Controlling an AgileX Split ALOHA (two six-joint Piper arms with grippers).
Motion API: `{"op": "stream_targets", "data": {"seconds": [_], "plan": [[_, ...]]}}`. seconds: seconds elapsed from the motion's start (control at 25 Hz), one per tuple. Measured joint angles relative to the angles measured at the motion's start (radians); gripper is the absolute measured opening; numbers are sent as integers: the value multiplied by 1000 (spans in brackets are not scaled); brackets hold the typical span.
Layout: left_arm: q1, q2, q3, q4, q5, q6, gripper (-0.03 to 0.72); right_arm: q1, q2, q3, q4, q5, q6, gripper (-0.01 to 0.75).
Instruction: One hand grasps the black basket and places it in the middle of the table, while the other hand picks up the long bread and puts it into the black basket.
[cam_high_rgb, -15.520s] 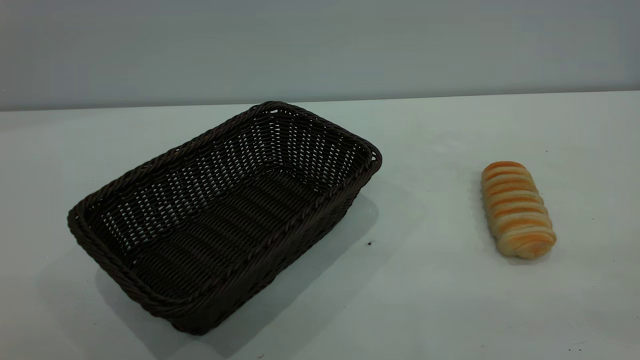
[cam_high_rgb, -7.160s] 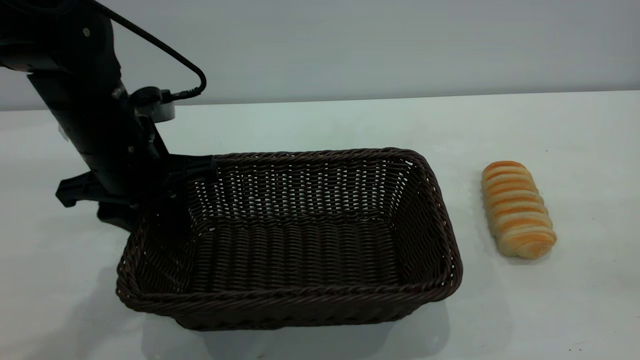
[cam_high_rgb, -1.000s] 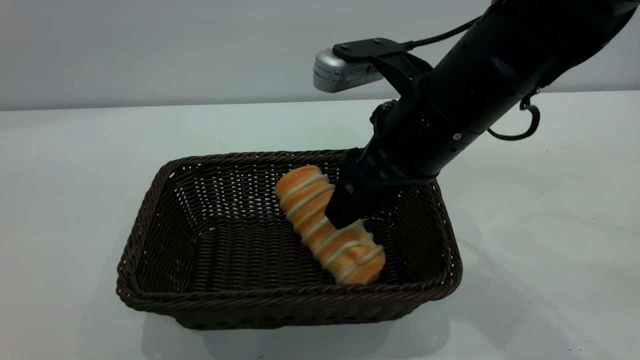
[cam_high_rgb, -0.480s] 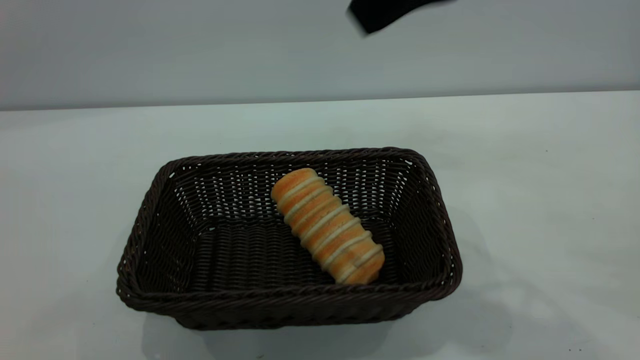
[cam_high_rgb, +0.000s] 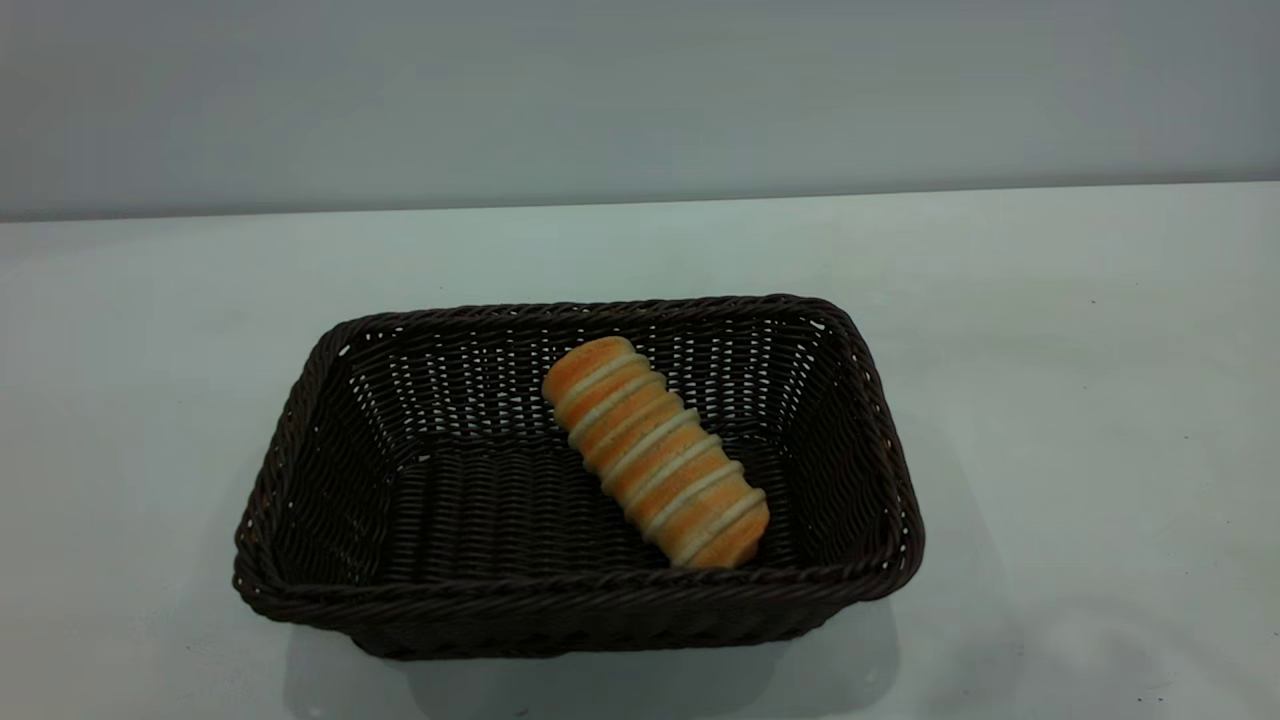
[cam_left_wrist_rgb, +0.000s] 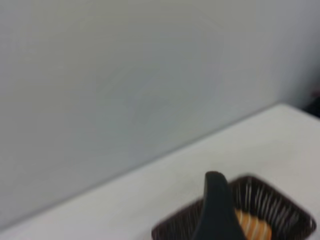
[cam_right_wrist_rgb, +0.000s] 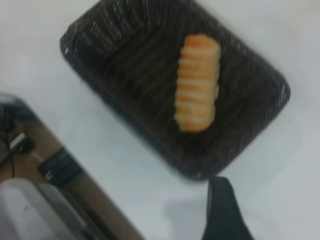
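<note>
The long bread lies inside the black basket on the table, long axis diagonal across the basket floor. Neither pincer shows in the exterior view. Right gripper hangs high above — basket and bread below and ahead of its one visible finger. Left gripper is raised, basket well beyond it. Finger spacing: cannot tell on either. Judgement — placement looks complete; the right arm seems nearer.

Neither arm appeared in the exterior view. Each wrist view caught only one dark fingertip, the left gripper's and the right gripper's (their openings could not be judged).
</note>
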Motion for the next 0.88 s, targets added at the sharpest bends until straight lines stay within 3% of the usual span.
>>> {"op": "stream_targets", "data": {"seconds": [0.52, 0.88], "plan": [[0, -132, -1, 75, 212, -96, 585, 0, -505, 220, -63, 172, 122, 378], [0, -141, 29, 113, 217, -127, 585, 0, -729, 414, -63, 179, 125, 378]]}}
